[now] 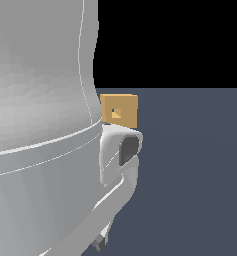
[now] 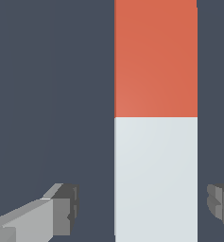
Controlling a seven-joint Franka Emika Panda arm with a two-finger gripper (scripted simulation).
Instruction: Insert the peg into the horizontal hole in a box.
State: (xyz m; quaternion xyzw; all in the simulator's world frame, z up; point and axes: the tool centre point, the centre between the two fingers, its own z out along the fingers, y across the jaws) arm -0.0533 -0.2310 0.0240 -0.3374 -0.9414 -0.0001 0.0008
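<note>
Red-orange and white, the peg (image 2: 155, 118) lay on the grey bench (image 2: 47, 94) between the spread fingers (image 2: 61, 210), neither touching it. Behind the arm (image 1: 40, 125), the tan box (image 1: 119, 110) showed its small square hole (image 1: 116, 113).

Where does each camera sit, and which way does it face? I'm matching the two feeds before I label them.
Exterior view: sits close behind the arm, whose white body fills the exterior view's left; it faces the tan box and its hole.
Wrist view: sits on the wrist, looking down at the peg between the open gripper fingers.
Shared: only the dark floor; peg and box each show in one view alone.
</note>
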